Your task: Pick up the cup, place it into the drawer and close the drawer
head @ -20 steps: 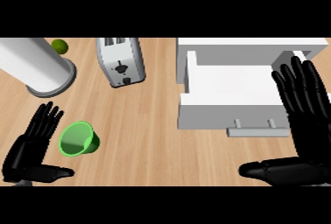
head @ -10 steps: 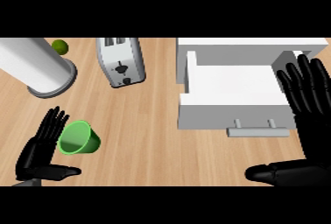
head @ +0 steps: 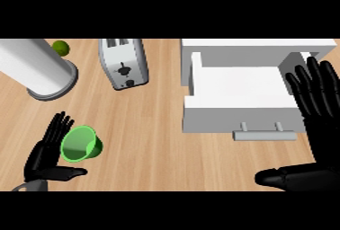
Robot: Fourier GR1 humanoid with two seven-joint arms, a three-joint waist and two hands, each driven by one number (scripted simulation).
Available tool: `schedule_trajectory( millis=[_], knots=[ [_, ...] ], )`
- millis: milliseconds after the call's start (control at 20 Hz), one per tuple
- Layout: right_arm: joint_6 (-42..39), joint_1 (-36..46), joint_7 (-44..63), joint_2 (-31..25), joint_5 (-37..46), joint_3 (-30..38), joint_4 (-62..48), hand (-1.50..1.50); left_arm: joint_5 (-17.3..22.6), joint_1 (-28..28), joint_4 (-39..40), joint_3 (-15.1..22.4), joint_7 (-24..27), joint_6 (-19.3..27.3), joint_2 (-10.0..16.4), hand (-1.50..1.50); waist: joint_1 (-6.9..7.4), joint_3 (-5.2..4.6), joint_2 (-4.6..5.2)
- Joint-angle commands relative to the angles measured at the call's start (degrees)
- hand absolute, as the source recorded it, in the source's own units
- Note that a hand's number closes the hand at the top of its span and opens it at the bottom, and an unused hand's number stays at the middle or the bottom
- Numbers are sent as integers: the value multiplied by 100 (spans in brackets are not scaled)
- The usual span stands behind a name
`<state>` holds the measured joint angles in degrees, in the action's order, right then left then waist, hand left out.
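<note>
- Cup (head: 81,144): small, green and thin-walled, so I judge it light and stiff, probably plastic, with little risk of breaking.
- Its smooth wall looks slippery, and a cup this light could skid or tip if I nudge it before my fingers are round it.
- Best hold, as I judge it, is across the body below the rim, with fingers on 1 side and thumb on the other; pinching the thin rim would give less to bear on.
- It sits on the wooden counter (head: 146,134) at the lower left, well apart from the open white drawer (head: 239,90) and its handle (head: 263,133).
- I see into its mouth, but I cannot tell whether it stands square or leans.
- My left hand (head: 43,157) is open, fingers straight and pointing away from me, thumb stuck out to the right.
- The cup lies just beside those fingers, on their right, above the thumb, so it is in the crook between them; I cannot tell whether they touch.
- My right hand (head: 324,134) is open too, fingers straight, holding nothing, over the drawer's right edge.
- Beyond the cup stand a toaster (head: 123,63), a white cylinder on a grey base (head: 33,67) and a small green fruit (head: 60,47), all away from the path to the drawer.
</note>
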<state>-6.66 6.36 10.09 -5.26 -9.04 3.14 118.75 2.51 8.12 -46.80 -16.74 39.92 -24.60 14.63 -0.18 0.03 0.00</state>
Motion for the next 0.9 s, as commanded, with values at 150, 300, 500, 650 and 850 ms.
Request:
schedule_trajectory(
  millis=[150, 300, 500, 650, 850],
  knots=[
    [-43, -177, -245, 100, 52, -53, -76, -150, -302, 387, 1174, 134, 956, 139, -14, -150, -14, -7, 7],
    [60, -19, 127, 77, 157, -198, 183, -150, -237, 1145, 1893, 15, 824, 122, 156, -150, -52, -11, 14],
    [114, 182, -290, 242, 402, -321, -450, -150, -248, 791, 1671, 196, 1013, -62, 145, -150, 4, -7, 10],
    [-90, -322, -145, 101, 97, -186, 239, -150, -256, 1074, 2186, 133, 1405, -136, 213, -150, -59, -12, 16],
    [27, -115, -82, 171, 199, -244, 41, -150, -122, 1073, 2204, 149, 1312, -280, 152, -150, -17, -9, 12]
  ],
)
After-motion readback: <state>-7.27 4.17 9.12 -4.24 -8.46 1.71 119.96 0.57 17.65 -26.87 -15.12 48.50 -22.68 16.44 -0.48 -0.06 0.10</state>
